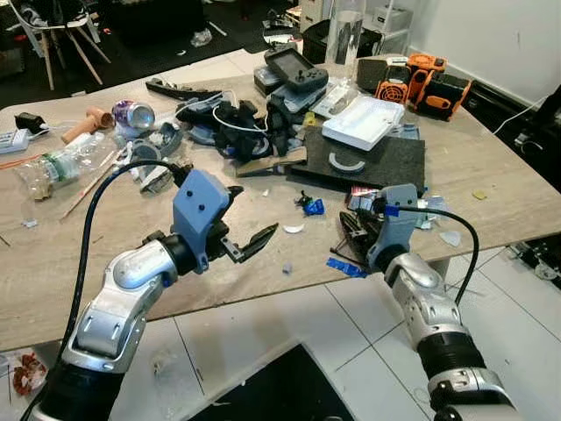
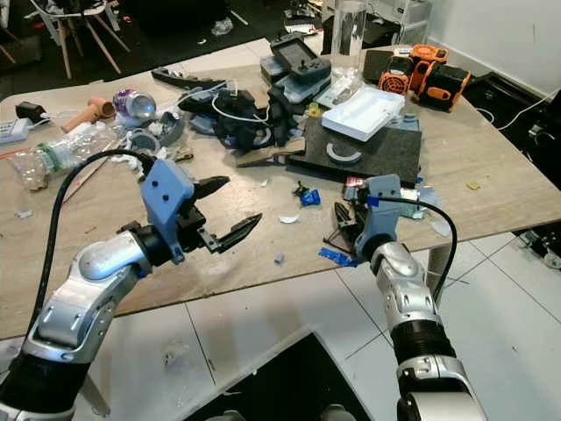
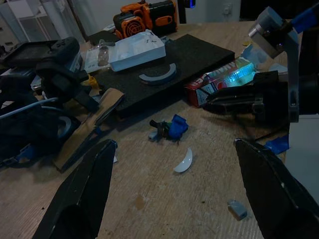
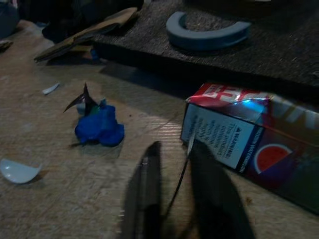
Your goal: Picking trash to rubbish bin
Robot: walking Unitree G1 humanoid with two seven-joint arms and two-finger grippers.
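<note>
A red carton (image 4: 239, 139) lies on the wooden table (image 1: 53, 272) near its front edge, beside a black foam mat (image 1: 377, 158). My right gripper (image 1: 353, 230) rests low by the carton, fingers (image 4: 147, 189) only narrowly open, with a thin dark strip (image 4: 182, 174) running between them. A crumpled blue scrap (image 1: 314, 207) and a white shard (image 1: 294, 229) lie just left of it. My left gripper (image 1: 254, 210) hovers over the table's front edge, wide open and holding nothing, pointing toward the scrap (image 3: 174, 127) and the carton (image 3: 224, 79).
The back of the table is cluttered: a white box (image 1: 362, 121), orange tools (image 1: 421, 79), black cables and gear (image 1: 237, 123), a plastic bottle (image 1: 61, 167), a can (image 1: 136, 114). Blue tape (image 1: 351, 267) sticks at the table edge. A dark container (image 1: 272, 390) sits on the tiled floor below.
</note>
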